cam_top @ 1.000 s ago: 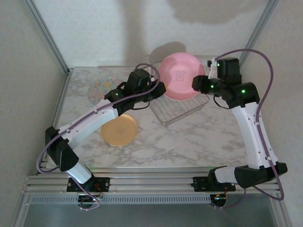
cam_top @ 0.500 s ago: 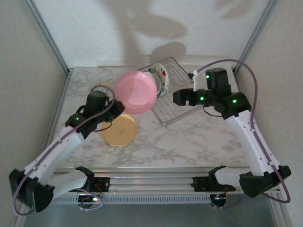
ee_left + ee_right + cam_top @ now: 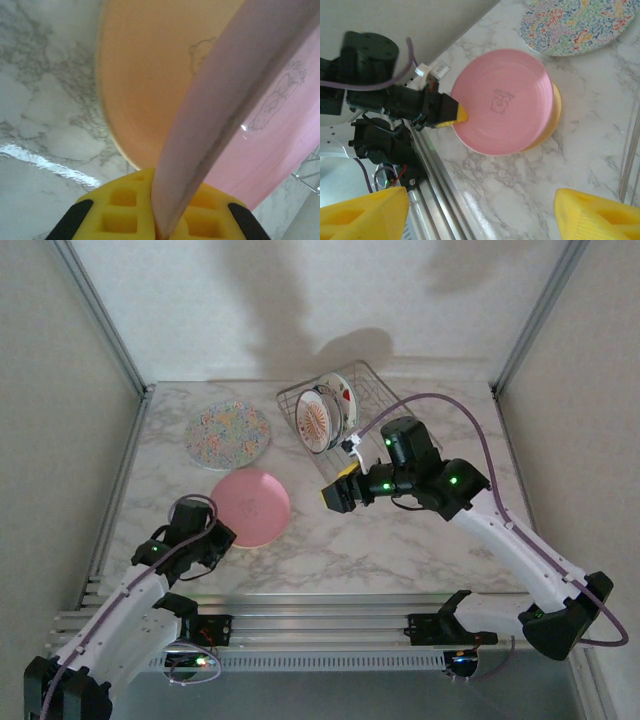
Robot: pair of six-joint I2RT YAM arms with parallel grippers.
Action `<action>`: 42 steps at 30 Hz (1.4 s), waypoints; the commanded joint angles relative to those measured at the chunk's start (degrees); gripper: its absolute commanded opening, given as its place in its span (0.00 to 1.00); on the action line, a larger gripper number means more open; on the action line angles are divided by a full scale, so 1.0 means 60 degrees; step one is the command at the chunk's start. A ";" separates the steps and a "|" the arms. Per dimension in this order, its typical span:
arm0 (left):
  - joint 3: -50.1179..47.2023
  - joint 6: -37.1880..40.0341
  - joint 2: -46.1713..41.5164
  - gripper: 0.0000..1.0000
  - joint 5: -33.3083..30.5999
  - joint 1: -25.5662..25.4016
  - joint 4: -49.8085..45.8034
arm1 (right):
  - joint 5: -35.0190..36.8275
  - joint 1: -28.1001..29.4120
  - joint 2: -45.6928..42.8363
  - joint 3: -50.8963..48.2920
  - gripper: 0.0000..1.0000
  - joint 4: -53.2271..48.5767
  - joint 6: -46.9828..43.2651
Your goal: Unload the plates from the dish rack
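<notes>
The left hand (image 3: 222, 536) is clamped on the near rim of the pink plate (image 3: 250, 505). In its wrist view the rim runs between the yellow fingers and slants up and away from them. Directly under that plate, just ahead of the hand, lies the yellow-orange plate (image 3: 140, 75). The pink one covers nearly all of it and leaves a thin crescent showing. The held rim looks raised off the lower plate, and whether the far rim touches it I cannot tell. Beyond the left hand, past the stack, the speckled plate (image 3: 228, 433) lies flat on the surface (image 3: 400, 540), apart from the other two.

Further right, ahead of the right hand (image 3: 332, 498), the dish rack (image 3: 368, 400) holds three plates on edge between its tines. They are the sunburst plate (image 3: 314, 421), a dark-rimmed plate just behind it, and then the white plate with red and green motifs (image 3: 340, 395). The right hand hovers over the surface between the rack and the stack, fingers wide apart and holding nothing, and its camera looks down on the pink plate.

By my reckoning three of six plates are out. The third needs only to be lowered and released, and the three in the rack are not yet unloaded.
</notes>
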 commanded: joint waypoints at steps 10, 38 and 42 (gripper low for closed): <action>-0.0005 -0.0762 0.1296 0.00 0.0097 0.0106 0.1131 | 0.0381 0.0260 -0.0039 -0.0107 0.77 0.0181 0.0015; 0.0668 -0.0688 0.2112 0.30 -0.0254 0.0106 0.0742 | 0.0465 0.0287 0.0374 0.0179 0.78 0.0327 0.0119; 0.0909 -0.0597 0.1980 0.48 -0.0208 0.0105 0.0342 | 0.0669 0.0276 0.0374 0.0220 0.78 0.0309 0.0074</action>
